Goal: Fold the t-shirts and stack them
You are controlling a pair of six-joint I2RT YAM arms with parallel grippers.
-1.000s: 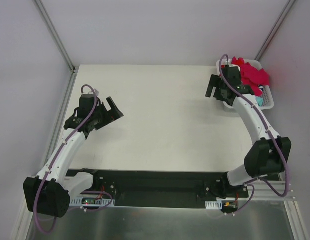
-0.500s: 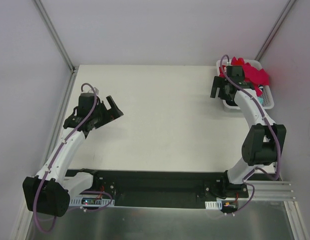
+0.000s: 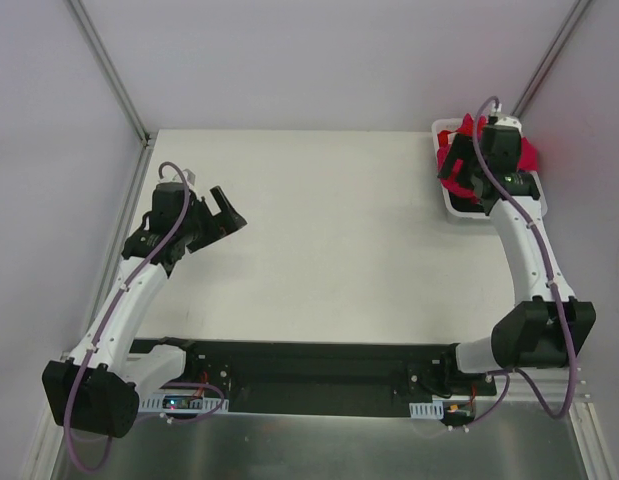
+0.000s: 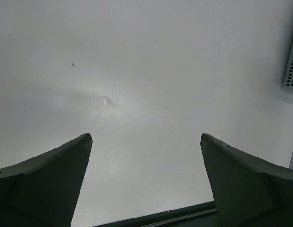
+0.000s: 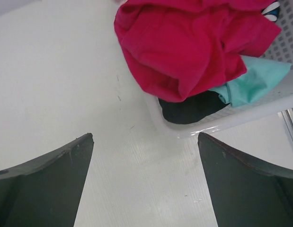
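Bright even light, soft shadows, sharp

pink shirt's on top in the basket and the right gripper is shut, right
Not quite: the right gripper is open, its jaws standing wide apart in the right wrist view. The rest holds: the pink shirt does lie on top in the basket.
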